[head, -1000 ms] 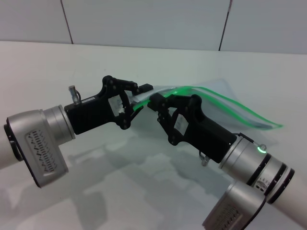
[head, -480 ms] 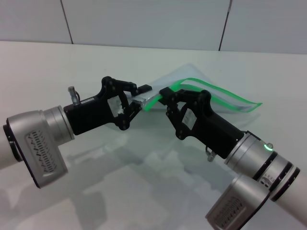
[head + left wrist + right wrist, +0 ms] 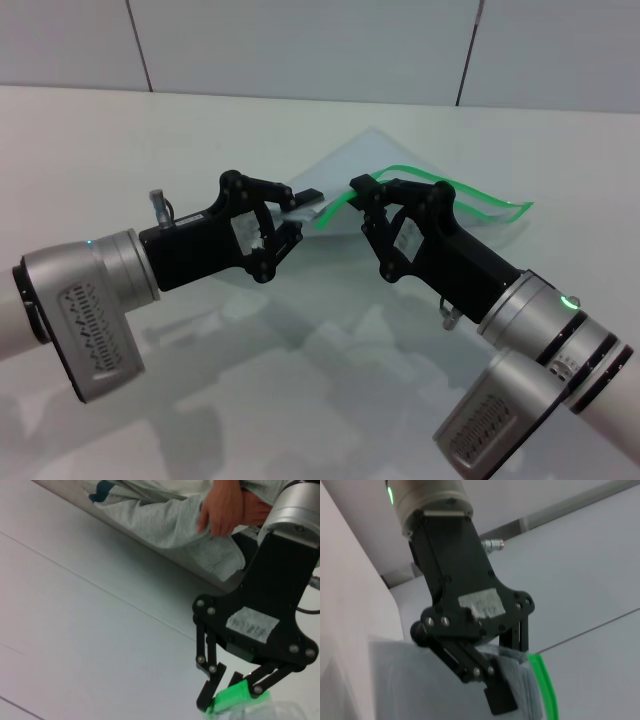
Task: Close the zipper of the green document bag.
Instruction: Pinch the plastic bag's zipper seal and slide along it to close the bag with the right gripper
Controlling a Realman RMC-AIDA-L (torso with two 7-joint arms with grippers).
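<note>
Above the table point(image 3: 90, 140), green document bag point(image 3: 395, 195) lengthwise left-right, both jaws pinching it

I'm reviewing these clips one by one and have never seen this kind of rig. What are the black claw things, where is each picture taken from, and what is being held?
The black claws are grippers on the ends of a robot's two arms. The wide picture comes from a camera on the robot's head, looking down at a white table. The other two come from cameras on the wrists, and each shows the opposite arm's gripper.

Between them the arms hold the green document bag, a flat see-through pouch lifted off the table. The left gripper is shut on one end of the bag. The right gripper is shut on the zipper, the bright green strip along one long edge. The left wrist view shows its fingertips pinching a green piece.

A seated person appears in the background.
</note>
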